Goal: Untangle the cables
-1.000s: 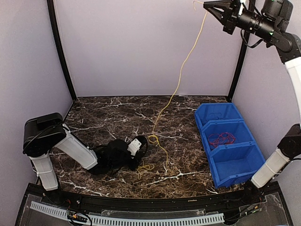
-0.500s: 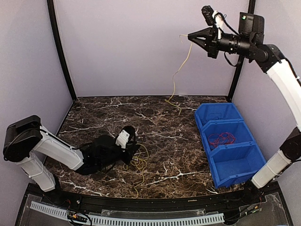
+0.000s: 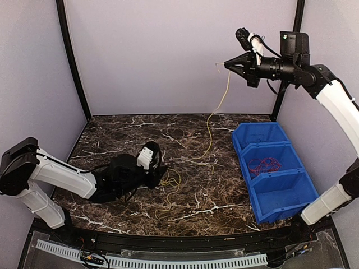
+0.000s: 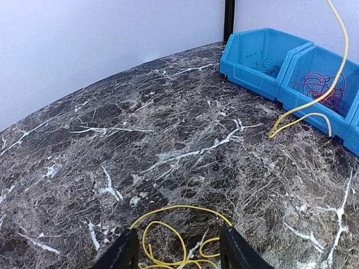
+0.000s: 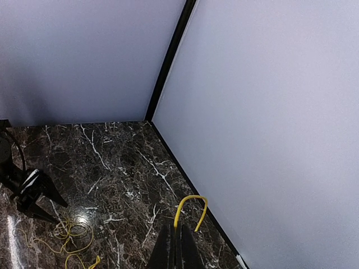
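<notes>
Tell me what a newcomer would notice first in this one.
The yellow cable runs from the raised right claw, shut on its end high at the back right, down to the marble table, apart from another yellow cable's loose coil. The left claw lies low at that coil, its fingers apart. At the right edge a blue bin holds a red tangle in its middle compartment.

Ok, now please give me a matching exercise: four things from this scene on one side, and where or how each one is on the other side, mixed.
1. yellow cable
2. red cable
3. blue cable
4. left end effector

A. in the middle bin
B. open, low above yellow loops
C. in the farthest bin
D. hanging from the shut right end effector to the table

Pairs: 1-D, 2-A, 3-C, 4-B
</notes>
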Motion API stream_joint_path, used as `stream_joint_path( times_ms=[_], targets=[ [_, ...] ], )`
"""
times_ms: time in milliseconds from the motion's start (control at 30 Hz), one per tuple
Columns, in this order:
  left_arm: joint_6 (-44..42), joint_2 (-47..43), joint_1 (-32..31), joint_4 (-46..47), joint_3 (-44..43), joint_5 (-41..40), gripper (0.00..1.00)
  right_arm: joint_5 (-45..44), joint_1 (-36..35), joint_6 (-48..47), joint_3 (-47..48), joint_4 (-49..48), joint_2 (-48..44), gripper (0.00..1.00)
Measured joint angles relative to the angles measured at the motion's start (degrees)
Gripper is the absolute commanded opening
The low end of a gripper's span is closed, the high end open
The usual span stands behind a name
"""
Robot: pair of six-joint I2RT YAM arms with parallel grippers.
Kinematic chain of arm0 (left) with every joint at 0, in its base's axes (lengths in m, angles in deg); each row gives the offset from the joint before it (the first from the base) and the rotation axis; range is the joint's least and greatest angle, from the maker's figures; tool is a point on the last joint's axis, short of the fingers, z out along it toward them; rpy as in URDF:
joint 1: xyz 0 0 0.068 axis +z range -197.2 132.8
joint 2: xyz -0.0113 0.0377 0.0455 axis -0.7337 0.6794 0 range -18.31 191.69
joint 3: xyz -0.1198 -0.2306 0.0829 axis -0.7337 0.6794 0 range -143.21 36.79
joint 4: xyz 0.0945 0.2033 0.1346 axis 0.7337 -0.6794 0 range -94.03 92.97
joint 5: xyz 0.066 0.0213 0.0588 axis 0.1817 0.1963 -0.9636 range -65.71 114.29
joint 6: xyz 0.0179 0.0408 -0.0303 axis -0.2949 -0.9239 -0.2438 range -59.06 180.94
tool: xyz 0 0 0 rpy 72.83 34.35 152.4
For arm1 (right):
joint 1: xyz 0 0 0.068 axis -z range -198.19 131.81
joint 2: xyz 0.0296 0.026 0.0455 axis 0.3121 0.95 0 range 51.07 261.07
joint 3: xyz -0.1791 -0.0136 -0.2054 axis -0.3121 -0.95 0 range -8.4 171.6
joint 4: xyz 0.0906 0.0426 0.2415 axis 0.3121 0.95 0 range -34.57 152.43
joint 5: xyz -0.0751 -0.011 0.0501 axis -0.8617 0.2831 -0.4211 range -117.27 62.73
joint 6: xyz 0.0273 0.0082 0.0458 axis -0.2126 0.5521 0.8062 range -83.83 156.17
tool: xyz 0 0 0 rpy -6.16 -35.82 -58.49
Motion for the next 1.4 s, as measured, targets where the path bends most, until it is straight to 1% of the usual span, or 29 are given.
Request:
stream_joint_path(
  times_ms=[233,433,567,733,833,1000,1200,1400],
  targets=[
    [2.43,-1.9,0.0,-2.49,-0.07,-2.47,0.53,-4.17,0.04,-3.91,-0.52,2.08,-4.79,0.0],
    [4.15,-2.47,0.0,-2.97,-0.07,-6.93,0.53,-8.48,0.66,-8.72,-3.61,4.87,-10.1,0.0],
    [5.01,-2.45,0.0,-3.02,-0.07,-9.75,0.53,-9.94,2.45,-12.33,-5.53,8.24,-13.14,0.0],
    [5.95,-2.03,0.0,-2.99,-0.07,-12.09,0.54,-12.22,3.19,-17.55,-5.57,14.25,-14.75,0.0],
    [6.56,-0.48,0.31,-2.89,-0.07,-13.16,0.54,-13.79,3.19,-20.35,-4.61,18.84,-15.54,0.0],
    [7.26,3.93,0.68,-2.86,-0.76,-13.99,0.54,-16.57,3.21,-23.71,-1.53,23.61,-18.64,0.0],
    [7.52,8.52,0.74,-2.82,-3.87,-13.92,0.54,-22.53,3.23,-28.22,-1.25,25.59,-27.74,0.0],
    [7.5,11.85,0.76,-2.67,-7.19,-13.66,0.54,-28.65,3.23,-31.43,-4.46,28.94,-35.71,0.0]
  ],
)
